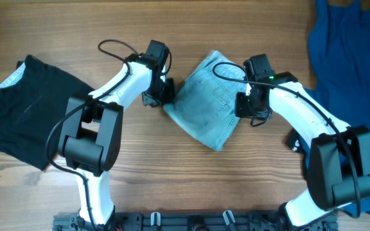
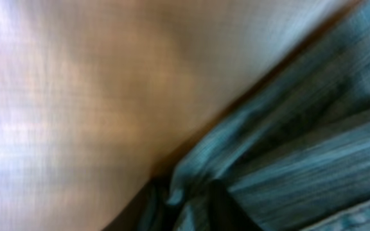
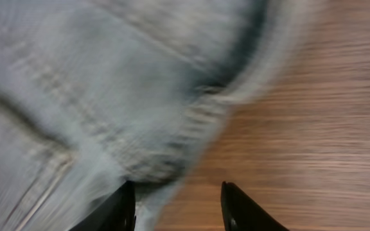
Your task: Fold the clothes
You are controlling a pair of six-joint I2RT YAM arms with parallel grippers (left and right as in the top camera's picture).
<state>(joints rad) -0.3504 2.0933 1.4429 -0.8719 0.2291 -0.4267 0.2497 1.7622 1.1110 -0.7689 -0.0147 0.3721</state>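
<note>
The pale light-blue denim shorts (image 1: 207,99) lie folded into a compact bundle at the table's middle. My left gripper (image 1: 162,96) is at the bundle's left edge. In the blurred left wrist view, dark finger shapes (image 2: 182,205) stand apart with a fold of denim (image 2: 313,147) between them. My right gripper (image 1: 248,109) is at the bundle's right edge. In the right wrist view its fingers (image 3: 178,205) are open: the left tip rests at the hem of the shorts (image 3: 95,83), the right tip is over bare wood.
A black garment with a pale inner label (image 1: 27,109) lies at the left of the table. A plain dark blue cloth (image 1: 352,51) covers the far right. Bare wooden table (image 1: 191,179) lies in front of the shorts.
</note>
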